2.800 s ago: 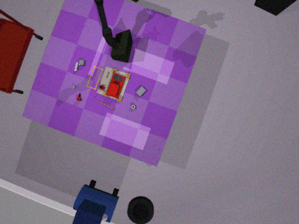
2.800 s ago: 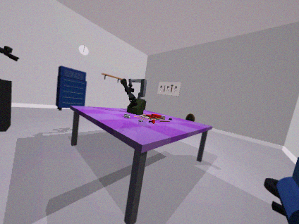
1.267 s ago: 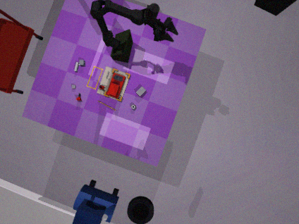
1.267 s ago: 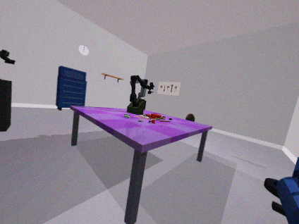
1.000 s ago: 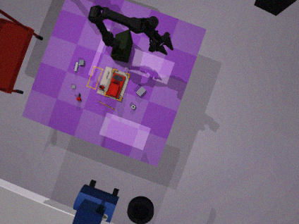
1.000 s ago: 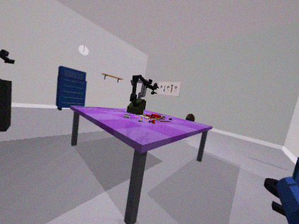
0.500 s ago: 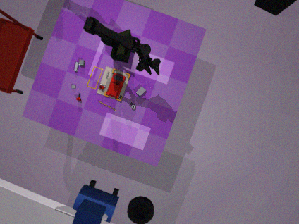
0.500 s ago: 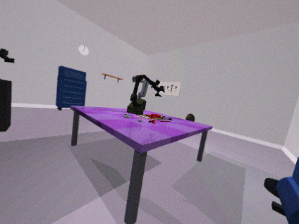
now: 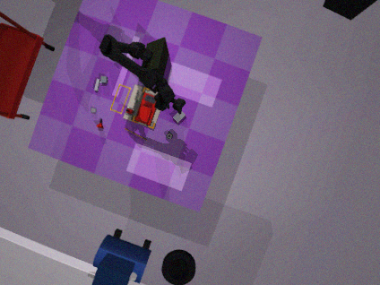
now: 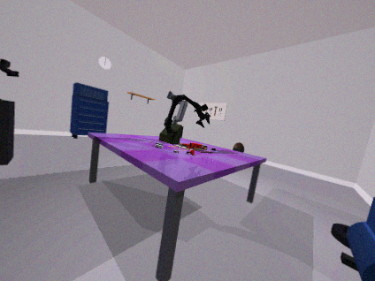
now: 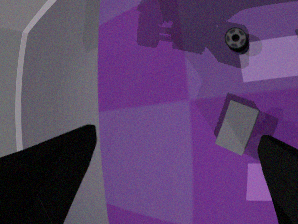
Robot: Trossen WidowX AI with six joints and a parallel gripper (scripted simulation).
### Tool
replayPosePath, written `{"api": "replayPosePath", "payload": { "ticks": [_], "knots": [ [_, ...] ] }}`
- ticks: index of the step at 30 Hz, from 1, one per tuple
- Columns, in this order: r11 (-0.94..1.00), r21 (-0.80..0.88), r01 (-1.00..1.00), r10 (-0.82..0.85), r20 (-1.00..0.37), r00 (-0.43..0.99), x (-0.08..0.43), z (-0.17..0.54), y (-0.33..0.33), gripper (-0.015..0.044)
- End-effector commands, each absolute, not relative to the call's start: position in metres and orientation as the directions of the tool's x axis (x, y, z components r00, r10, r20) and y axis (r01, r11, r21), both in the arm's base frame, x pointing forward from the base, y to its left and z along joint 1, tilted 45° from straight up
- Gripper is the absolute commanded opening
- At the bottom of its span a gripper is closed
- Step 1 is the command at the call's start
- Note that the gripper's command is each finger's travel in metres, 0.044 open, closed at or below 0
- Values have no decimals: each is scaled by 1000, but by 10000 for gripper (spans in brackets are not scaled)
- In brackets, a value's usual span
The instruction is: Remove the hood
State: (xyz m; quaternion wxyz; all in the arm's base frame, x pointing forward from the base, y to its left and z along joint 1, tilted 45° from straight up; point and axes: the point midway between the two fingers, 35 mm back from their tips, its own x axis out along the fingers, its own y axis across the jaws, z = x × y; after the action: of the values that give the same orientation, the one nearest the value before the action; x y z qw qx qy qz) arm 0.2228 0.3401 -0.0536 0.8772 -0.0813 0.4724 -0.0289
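- The claw (image 9: 172,108) (image 10: 204,123) (image 11: 181,139) stood wide open with nothing between its fingers, raised above the counter (image 9: 90,152) (image 10: 146,155) (image 11: 150,145).
- Beneath it, toward one side in the wrist view, a grey block (image 9: 179,117) (image 11: 237,126) lay on the purple checks, and a dark round piece (image 9: 169,134) (image 11: 230,42) lay near that.
- The toy car (image 9: 146,109) (image 10: 195,145), red on top, sat beside the block on a pale base. The hood was too small to pick out surely from the red bodywork.
- A thin brown stick (image 9: 135,133) lay just beside the base.
- The marked area (image 9: 116,97), a yellow outline, lay next to the base, on the side away from the grey block; the hood was not inside it.
- Past the outline lay a small red piece (image 9: 99,125) (image 10: 192,152) and a pair of small grey parts (image 9: 103,80) (image 10: 158,145).
- The arm (image 9: 130,63) (image 10: 171,115) rose from a dark green pedestal (image 9: 157,51) (image 10: 172,133) on the counter.
- Farther off, a blue cabinet (image 10: 89,109) stood by the wall, with a round clock (image 10: 104,62) and a wooden shelf (image 10: 141,95) up on it.
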Motion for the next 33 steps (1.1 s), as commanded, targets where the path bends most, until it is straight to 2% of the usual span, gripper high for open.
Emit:
{"api": "replayPosePath", "payload": {
  "ticks": [1,11,23,33],
  "knots": [
    [972,-236,-5,-197,-822,535,241,-50,319,440],
    [885,-465,30,-433,-795,425,294,-36,235,440],
    [731,-681,-49,-660,-722,208,334,-8,126,440],
    [723,-689,-57,-669,-718,194,336,-7,120,440]
  ]
}}
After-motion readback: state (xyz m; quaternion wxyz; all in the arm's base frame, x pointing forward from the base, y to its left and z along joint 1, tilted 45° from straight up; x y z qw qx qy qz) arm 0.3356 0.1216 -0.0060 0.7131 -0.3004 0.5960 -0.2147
